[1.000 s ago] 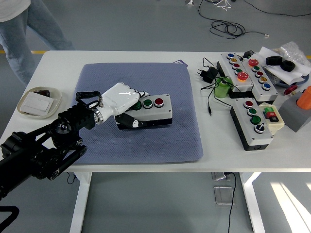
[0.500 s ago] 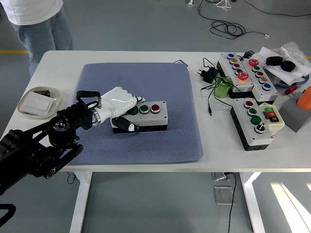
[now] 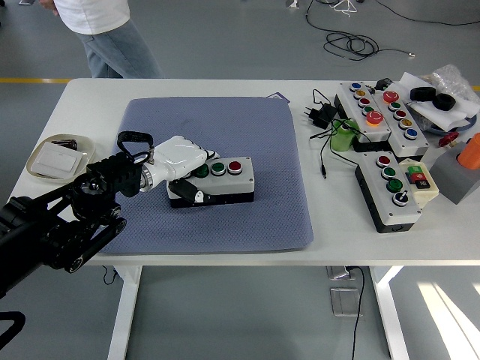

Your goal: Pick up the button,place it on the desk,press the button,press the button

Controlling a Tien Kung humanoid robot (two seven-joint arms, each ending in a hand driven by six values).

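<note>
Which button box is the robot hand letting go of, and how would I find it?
Look at the blue-grey mat covering the white table's left half. Near its middle, the white left robot hand is letting go of a small grey button box. It alone lies on the mat, with just green, green and red buttons showing.

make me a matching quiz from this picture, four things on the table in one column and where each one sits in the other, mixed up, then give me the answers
Things
1. button box being released by the left robot hand
2. small tray
3. power adapter
4. orange object

Places
A. at the table's far right edge
B. near the table's left edge, beside the mat
C. on the blue mat
D. just right of the mat's far right corner

Pairs: 1-C, 2-B, 3-D, 4-A

The left robot hand is letting go of the box's left end.
</note>
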